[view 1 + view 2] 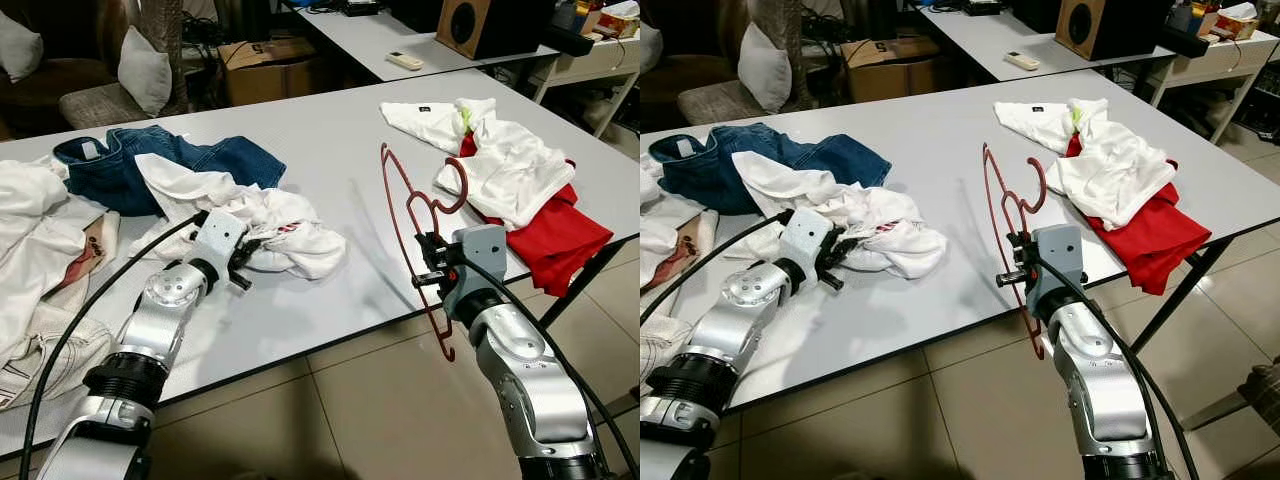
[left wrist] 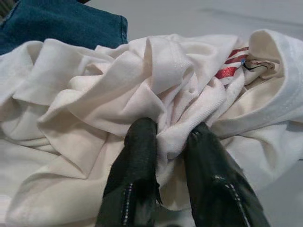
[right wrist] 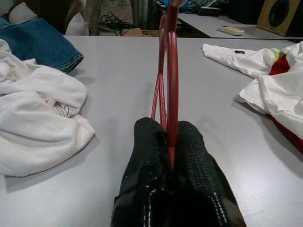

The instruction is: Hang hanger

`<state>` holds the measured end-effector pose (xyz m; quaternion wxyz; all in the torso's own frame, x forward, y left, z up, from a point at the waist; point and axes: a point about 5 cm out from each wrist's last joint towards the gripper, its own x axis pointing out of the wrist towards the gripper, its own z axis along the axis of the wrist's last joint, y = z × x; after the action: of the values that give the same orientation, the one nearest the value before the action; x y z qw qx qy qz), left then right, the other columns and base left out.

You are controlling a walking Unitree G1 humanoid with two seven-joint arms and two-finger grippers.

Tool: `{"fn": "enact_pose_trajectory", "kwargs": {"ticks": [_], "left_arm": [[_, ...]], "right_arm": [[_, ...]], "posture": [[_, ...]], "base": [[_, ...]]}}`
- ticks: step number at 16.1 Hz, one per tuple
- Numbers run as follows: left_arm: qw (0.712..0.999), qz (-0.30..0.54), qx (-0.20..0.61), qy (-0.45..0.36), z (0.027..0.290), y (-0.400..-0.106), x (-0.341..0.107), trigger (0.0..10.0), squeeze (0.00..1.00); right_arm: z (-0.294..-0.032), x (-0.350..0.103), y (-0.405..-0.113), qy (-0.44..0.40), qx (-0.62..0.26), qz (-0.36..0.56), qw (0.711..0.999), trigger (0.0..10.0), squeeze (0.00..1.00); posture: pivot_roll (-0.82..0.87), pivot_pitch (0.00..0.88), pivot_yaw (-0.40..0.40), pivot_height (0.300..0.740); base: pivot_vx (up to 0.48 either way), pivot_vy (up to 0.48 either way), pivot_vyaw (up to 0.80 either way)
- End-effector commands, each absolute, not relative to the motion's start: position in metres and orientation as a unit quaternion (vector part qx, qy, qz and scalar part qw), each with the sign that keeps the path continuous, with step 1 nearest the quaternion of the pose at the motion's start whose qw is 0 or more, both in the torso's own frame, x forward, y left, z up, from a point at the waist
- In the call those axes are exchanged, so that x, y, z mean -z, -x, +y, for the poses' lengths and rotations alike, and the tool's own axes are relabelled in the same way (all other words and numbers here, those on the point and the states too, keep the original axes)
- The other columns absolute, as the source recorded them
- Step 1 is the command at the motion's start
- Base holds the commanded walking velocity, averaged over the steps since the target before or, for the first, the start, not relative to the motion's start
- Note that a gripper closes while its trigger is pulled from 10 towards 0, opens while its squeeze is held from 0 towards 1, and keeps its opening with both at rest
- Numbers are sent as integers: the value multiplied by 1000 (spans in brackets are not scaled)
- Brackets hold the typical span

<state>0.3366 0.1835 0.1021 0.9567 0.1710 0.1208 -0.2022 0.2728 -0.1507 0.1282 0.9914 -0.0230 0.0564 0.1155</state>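
Note:
A dark red wire hanger (image 1: 405,215) stands upright above the grey table's (image 1: 330,130) front edge, its hook (image 1: 452,190) pointing toward the clothes on the right. My right gripper (image 3: 169,137) is shut on the hanger's shoulder near the hook. A crumpled white shirt with red print (image 1: 275,225) lies at the table's middle left. My left gripper (image 2: 171,142) is shut on a fold of the white shirt (image 2: 156,80), with cloth pinched between the two black fingers (image 2: 137,156).
Blue jeans (image 1: 160,160) and more white garments (image 1: 40,230) lie at the left. A white and a red garment (image 1: 520,190) are piled at the right. Behind stand a second table with a speaker (image 1: 475,25), a cardboard box (image 1: 265,65) and cushioned chairs (image 1: 130,70).

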Motion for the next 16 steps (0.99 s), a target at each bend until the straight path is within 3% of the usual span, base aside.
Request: {"fn": "enact_pose_trajectory", "kwargs": {"ticks": [1,6,8,11,14,16], "left_arm": [[958,117,191,-180,189,-340,-107,0,0],[972,98,172,-129,195,-344,-116,0,0],[987,22,155,-27,195,-360,-155,0,0],[982,-106,151,34,205,-378,-236,0,0],[963,-204,175,-7,210,-380,-302,0,0],[955,-226,189,-23,209,-378,-319,0,0]], "right_arm": [[-150,-132,-276,27,-118,45,992,10000,0],[-149,-133,-278,26,-117,42,992,10000,0],[-150,-135,-280,26,-116,39,992,10000,0],[-152,-137,-281,23,-106,31,994,10000,0],[-153,-136,-279,19,-98,29,995,10000,0],[-154,-135,-279,18,-96,29,995,10000,0]], "posture": [[-144,0,25,740],[-139,0,21,740],[-135,0,21,740],[-142,0,35,740],[-147,0,52,740],[-146,0,54,740]], "base": [[0,0,0],[0,0,0],[0,0,0],[0,0,0],[0,0,0],[0,0,0]]}}
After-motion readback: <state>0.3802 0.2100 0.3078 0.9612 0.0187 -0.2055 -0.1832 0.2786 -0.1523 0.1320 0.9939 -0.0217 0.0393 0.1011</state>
